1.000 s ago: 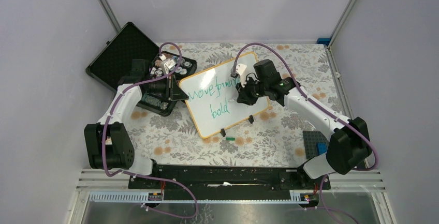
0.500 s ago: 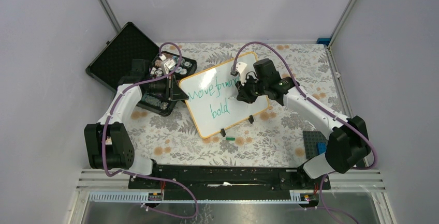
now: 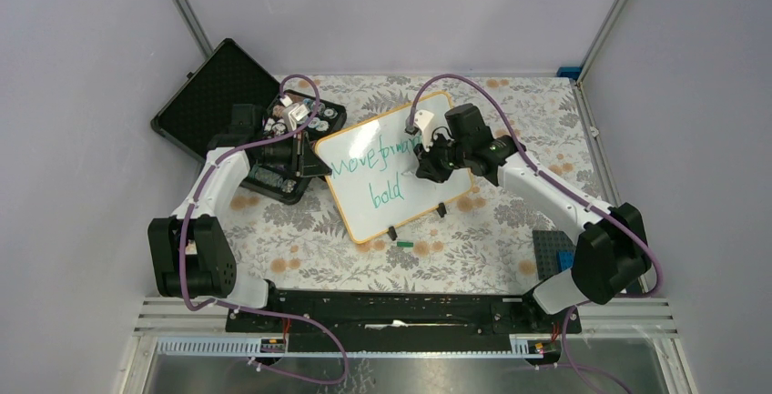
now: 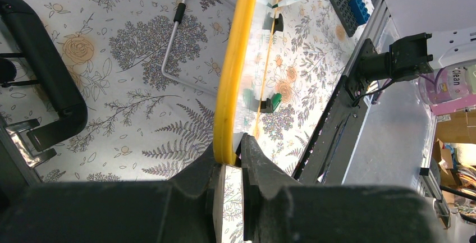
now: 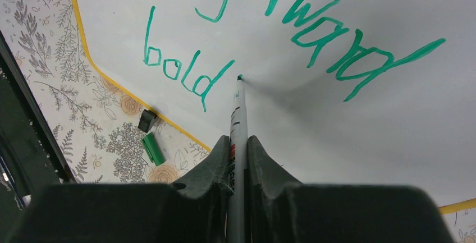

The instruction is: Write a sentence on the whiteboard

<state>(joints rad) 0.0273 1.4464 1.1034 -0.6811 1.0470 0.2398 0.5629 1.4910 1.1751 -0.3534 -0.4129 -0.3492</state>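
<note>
Right wrist view shows the right gripper (image 5: 238, 161) clamped on the marker (image 5: 238, 108), its tip just past "bold" in the sentence (image 5: 149, 35), while the left gripper (image 4: 229, 161) pinches the rim of the whiteboard (image 3: 355, 196) mid-tabletop (image 3: 300, 239), apparently to steady it for writing.

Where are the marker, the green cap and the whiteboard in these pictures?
marker (image 5: 238, 114): right wrist view, on the middle of its barrel.
green cap (image 5: 152, 148): right wrist view, on the middle of its body.
whiteboard (image 4: 238, 58): left wrist view, on its yellow rim.
</note>
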